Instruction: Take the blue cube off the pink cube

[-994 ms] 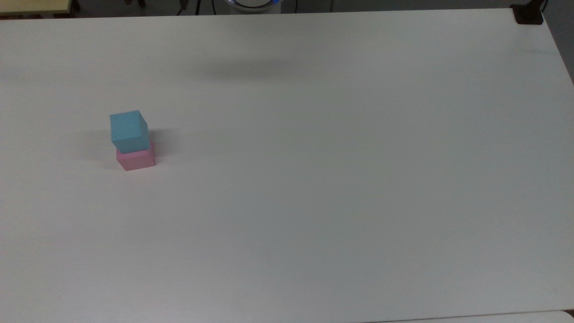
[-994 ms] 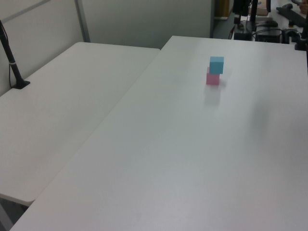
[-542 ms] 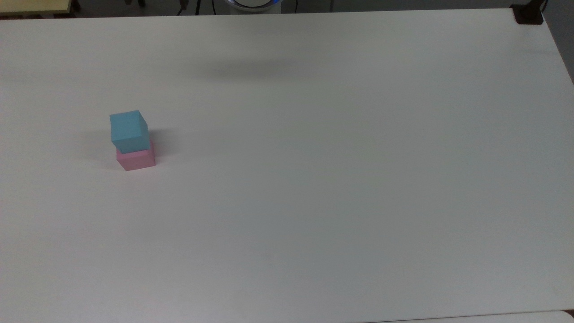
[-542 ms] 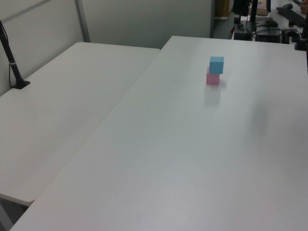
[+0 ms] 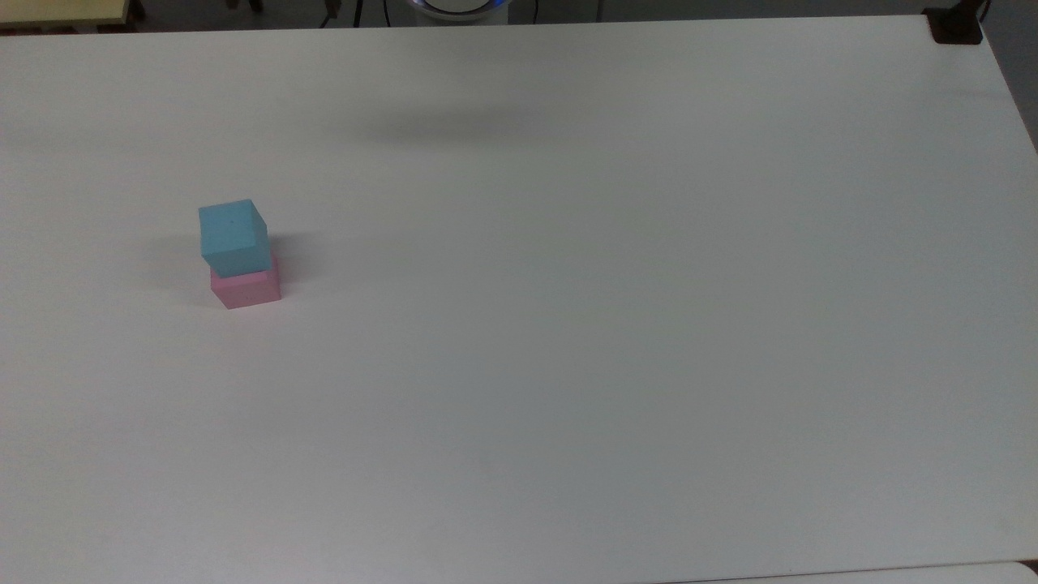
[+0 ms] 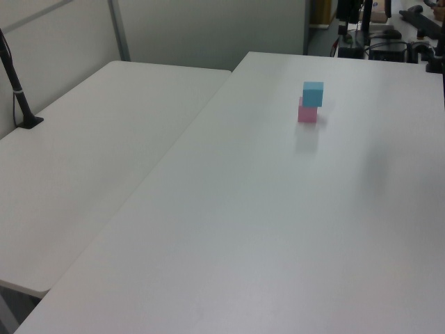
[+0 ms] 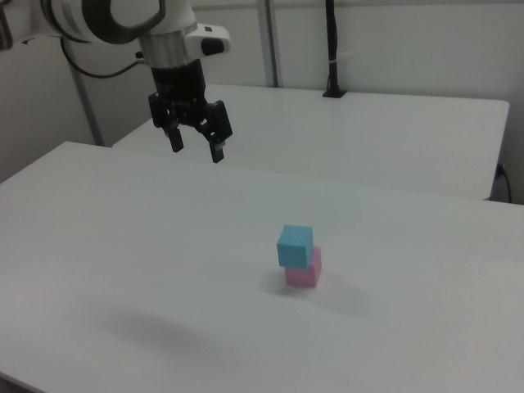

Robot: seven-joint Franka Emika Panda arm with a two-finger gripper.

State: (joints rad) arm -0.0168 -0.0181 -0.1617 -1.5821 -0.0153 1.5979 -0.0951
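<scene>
The blue cube (image 5: 233, 236) (image 6: 313, 93) (image 7: 295, 245) rests on top of the pink cube (image 5: 246, 289) (image 6: 306, 114) (image 7: 304, 269), slightly offset, on the white table (image 5: 568, 324). In the right view my gripper (image 7: 196, 150) hangs open high above the table, well up and to the right view's left of the stack, with nothing between its fingers.
A second white table (image 6: 90, 153) adjoins on the left view's left, with a black pole mount (image 6: 21, 104) on it. A black clamp (image 5: 955, 28) sits at the top view's upper right corner. The arm's base (image 5: 458, 6) is at the top view's upper edge.
</scene>
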